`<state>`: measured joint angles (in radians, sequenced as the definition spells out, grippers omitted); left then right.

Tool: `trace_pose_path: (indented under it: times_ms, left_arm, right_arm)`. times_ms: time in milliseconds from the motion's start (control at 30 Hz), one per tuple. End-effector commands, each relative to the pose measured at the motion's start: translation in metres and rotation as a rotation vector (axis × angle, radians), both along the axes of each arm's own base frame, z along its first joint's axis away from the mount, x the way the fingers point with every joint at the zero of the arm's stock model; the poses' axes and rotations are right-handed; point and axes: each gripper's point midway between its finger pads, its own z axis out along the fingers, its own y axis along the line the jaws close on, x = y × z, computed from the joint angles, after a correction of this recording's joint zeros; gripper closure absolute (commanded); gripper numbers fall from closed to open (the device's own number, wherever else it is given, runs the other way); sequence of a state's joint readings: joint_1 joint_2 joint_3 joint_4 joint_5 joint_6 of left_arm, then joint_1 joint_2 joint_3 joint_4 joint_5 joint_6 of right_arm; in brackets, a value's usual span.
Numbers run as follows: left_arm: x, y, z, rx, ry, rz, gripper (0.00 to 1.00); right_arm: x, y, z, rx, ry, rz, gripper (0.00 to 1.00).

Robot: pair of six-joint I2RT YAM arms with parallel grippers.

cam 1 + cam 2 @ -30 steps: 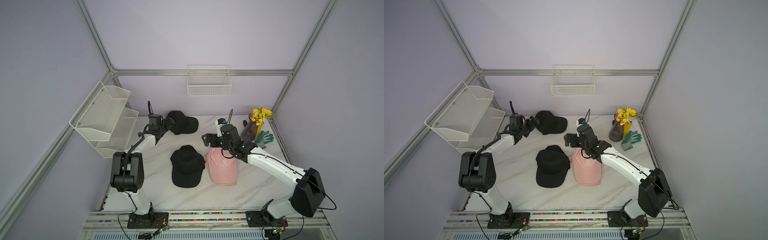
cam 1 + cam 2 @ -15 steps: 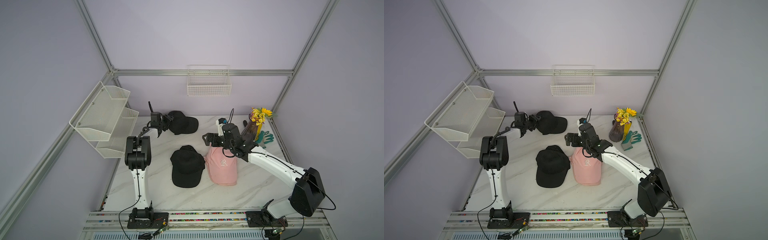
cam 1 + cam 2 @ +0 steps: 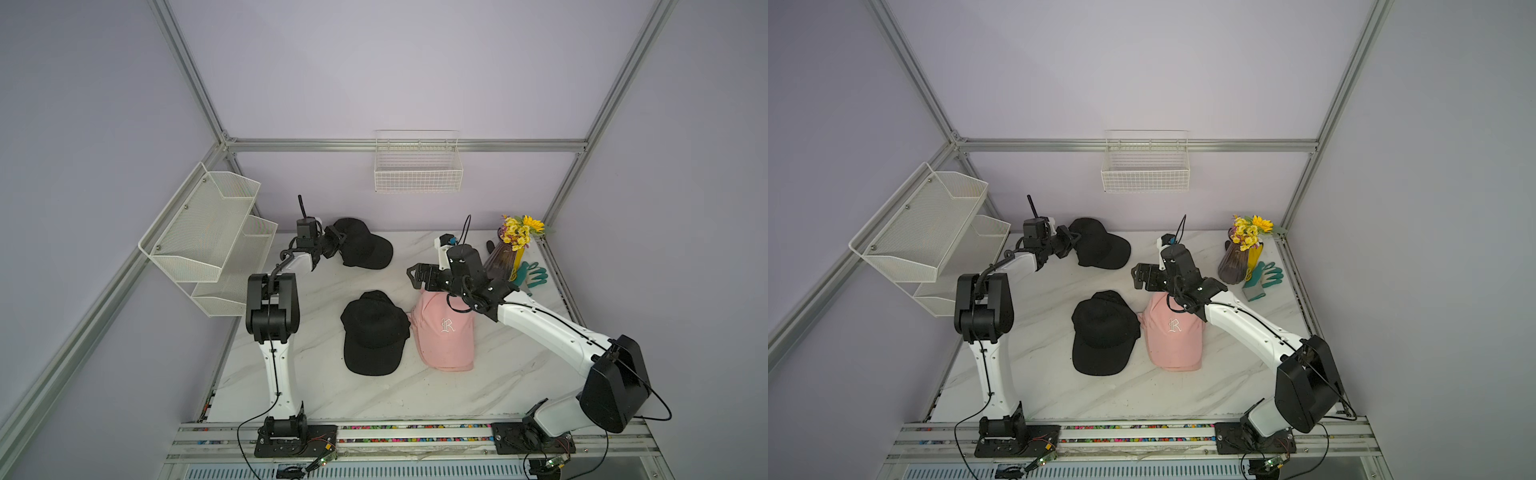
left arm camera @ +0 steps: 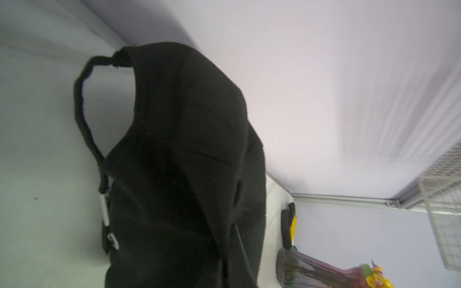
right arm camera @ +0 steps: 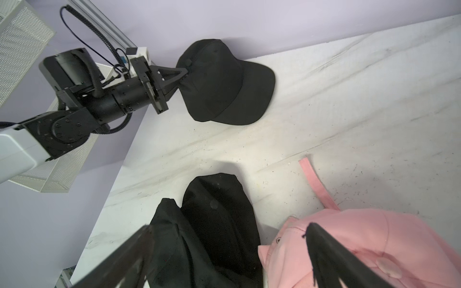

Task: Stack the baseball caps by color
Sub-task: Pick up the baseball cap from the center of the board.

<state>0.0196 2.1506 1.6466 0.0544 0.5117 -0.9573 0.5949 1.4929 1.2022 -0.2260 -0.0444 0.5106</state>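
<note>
A black baseball cap [image 3: 365,249] [image 3: 1102,249] lies at the back of the table, brim toward the right. My left gripper [image 3: 338,243] [image 3: 1075,241] [image 5: 185,72] is shut on the rear edge of its crown. In the left wrist view this cap [image 4: 187,162] fills much of the frame and hides the jaws. Mid-table lies a black cap [image 3: 374,332] [image 3: 1102,332]. Beside it is a pink cap [image 3: 444,332] [image 3: 1173,332] [image 5: 361,244] with a white logo. My right gripper [image 3: 413,276] [image 3: 1138,276] [image 5: 228,225] hovers open, holding nothing, just behind those two.
A dark vase of yellow flowers [image 3: 505,257] and teal gloves [image 3: 530,276] stand at the back right. White mesh shelves [image 3: 208,237] hang on the left wall beside my left arm. A wire basket [image 3: 417,166] hangs on the back wall.
My left arm stretched toward the back black cap and its jaws closed on the crown's rear. The right arm has barely moved and stays open.
</note>
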Motion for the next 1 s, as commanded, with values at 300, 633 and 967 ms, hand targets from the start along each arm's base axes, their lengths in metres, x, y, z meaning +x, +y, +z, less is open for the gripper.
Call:
trace_pose_path:
  times_ms: [300,633,967]
  left_arm:
    - [-0.105,-0.070,0.172,-0.030,-0.211,-0.415,1.00]
    - [-0.241,-0.151,0.239,-0.019,-0.320,-0.822,1.00]
    - [-0.290,-0.197,0.225,0.062,-0.343,-1.020,1.00]
  right_arm:
    - [0.004,0.008,0.036,0.121,-0.054,0.159,0.03]
    - [0.014,0.001,0.077,0.321,-0.093,0.425,0.03]
    - [-0.016,0.010,0.104,0.375,-0.190,0.617,0.03]
